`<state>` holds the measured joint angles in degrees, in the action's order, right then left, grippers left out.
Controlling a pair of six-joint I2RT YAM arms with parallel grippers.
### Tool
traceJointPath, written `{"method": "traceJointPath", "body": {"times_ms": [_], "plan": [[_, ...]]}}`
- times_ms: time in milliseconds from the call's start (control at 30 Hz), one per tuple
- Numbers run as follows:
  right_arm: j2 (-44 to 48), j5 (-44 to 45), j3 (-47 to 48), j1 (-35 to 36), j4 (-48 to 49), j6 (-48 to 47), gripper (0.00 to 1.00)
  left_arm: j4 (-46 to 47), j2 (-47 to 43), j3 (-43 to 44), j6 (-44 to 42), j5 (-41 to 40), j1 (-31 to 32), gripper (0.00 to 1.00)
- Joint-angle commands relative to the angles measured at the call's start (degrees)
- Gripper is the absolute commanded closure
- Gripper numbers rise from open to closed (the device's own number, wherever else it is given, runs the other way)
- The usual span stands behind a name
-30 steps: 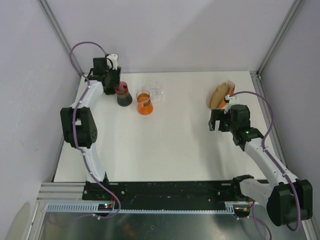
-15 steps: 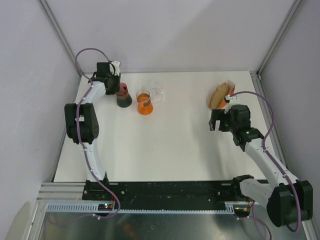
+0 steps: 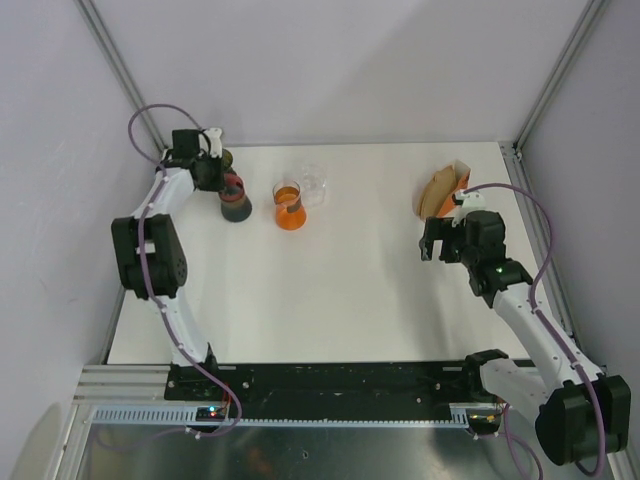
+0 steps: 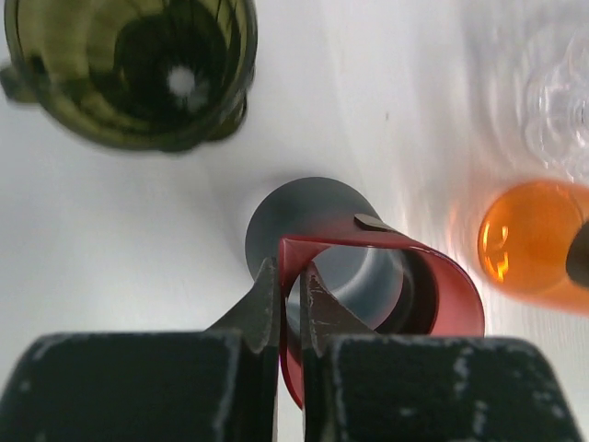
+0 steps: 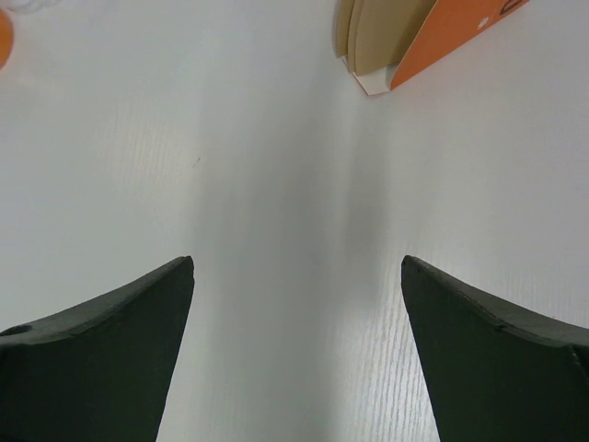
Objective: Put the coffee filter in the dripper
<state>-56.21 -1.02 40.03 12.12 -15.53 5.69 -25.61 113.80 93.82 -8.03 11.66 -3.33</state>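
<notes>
The olive-green dripper stands at the back left of the table, its drain hole showing; in the top view it sits just behind my left gripper. My left gripper is shut on the red rim of a dark grey carafe, which stands at the back left. The brown coffee filters lie in an orange pack at the back right. My right gripper is open and empty over bare table, a little in front of the filters.
An orange flask and a clear ribbed glass piece stand right of the carafe; both show in the left wrist view, the flask and the glass. Enclosure walls and frame posts border the table.
My left arm has moved down and nearer, and the dark carafe has shifted slightly left and nearer with it. The green dripper now shows behind the gripper. The right arm has barely moved.
</notes>
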Motion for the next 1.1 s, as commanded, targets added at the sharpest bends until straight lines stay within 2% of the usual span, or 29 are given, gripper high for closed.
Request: {"method": "traceJointPath", "body": {"times_ms": [0,233,333,500,633,733,967,1067], "plan": [[2.3,-0.6,2.8,0.4,0.7,0.0,0.01,-3.1,-11.9,-6.7,-2.2,7.4,-0.4,1.0],[5.4,-2.4,2.8,0.9,0.0,0.8,0.01,-8.0,-26.1,-21.4,-7.6,15.1,2.2,1.0],[6.7,-2.6,2.7,1.1,-0.6,0.8,0.01,-12.3,-31.7,-26.7,-12.3,15.1,7.8,1.0],[7.4,-2.3,2.7,1.0,-1.2,1.8,0.01,-16.0,-38.9,-33.3,-16.9,12.7,21.4,1.0],[7.5,-2.4,2.8,1.0,-2.0,2.7,0.01,-16.2,-38.8,-35.1,-16.9,12.4,28.8,1.0],[7.9,-2.5,2.8,0.9,-2.8,3.2,0.01,-16.1,-36.7,-34.9,-17.7,13.4,31.7,1.0],[10.0,-1.9,2.7,0.9,-4.5,3.5,0.01,-13.9,-32.6,-33.7,-20.1,15.2,33.4,0.99],[11.0,-1.6,2.8,0.9,-5.0,3.3,0.01,-12.7,-32.2,-34.2,-21.1,15.9,33.5,0.89]]}}
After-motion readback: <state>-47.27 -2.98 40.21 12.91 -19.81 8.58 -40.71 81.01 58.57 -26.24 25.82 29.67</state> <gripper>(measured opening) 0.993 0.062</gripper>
